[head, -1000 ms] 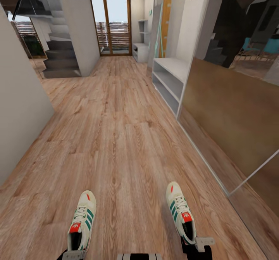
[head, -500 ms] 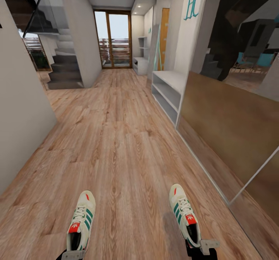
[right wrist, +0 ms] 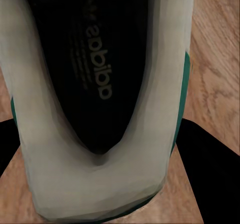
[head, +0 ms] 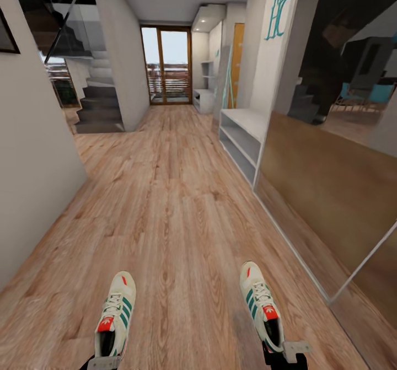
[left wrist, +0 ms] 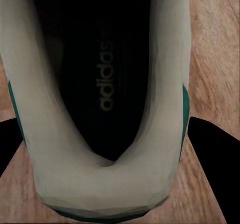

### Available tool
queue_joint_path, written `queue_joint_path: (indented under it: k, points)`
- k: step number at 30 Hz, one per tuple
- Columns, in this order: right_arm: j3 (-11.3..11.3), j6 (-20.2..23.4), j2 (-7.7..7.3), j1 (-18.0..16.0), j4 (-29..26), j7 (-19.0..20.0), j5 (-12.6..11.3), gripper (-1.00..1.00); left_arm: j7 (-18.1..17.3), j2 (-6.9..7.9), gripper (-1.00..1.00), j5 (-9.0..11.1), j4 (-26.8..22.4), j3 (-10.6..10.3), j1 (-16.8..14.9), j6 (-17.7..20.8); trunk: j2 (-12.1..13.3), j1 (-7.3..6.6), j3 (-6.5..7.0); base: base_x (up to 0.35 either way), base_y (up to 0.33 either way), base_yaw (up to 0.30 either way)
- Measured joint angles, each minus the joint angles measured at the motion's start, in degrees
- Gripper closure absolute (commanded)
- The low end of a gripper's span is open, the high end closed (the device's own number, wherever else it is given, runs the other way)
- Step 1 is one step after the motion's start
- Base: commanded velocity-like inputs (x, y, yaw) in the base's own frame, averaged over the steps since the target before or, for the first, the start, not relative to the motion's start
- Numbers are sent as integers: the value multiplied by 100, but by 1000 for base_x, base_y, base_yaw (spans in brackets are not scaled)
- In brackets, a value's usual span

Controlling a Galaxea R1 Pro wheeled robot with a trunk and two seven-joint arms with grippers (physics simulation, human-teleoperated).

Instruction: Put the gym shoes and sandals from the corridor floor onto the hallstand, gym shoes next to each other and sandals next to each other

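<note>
Gym shoes: left gym shoe (head: 114, 320) hangs at its heel from the left tool (head: 102, 363), low at the head view's bottom edge over the corridor floor (head: 165, 204); the left wrist view has a dark finger on each side of the heel, so clamped on it. Right gym shoe (head: 261, 305) likewise heel-held by the right tool (head: 282, 353), toe forward; right wrist view also shows fingers flanking the heel. Change over the last second: whole scene has slid down and more ceiling shows, shoes barely shifted against the tools, so that's head/base motion, not a slip. Nearer low white unit (head: 241, 138) sits along the right wall beside the mirror panel (head: 331, 177); hallstand (head: 204, 97), with wall shelves above, sits further on near the glass door (head: 168, 64). Judgement: transit phase, both shoes secure, placing not begun. Sandals not spotted.
</note>
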Motion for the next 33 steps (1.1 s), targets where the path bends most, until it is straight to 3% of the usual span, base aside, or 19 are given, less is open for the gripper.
queue_joint_path:
  k: [33]
  points:
    - [-7,5,42,1,0,3,6,100,-1,-11,100,18,-6,-1,9,-9,1245,-682,581,0,0,259]
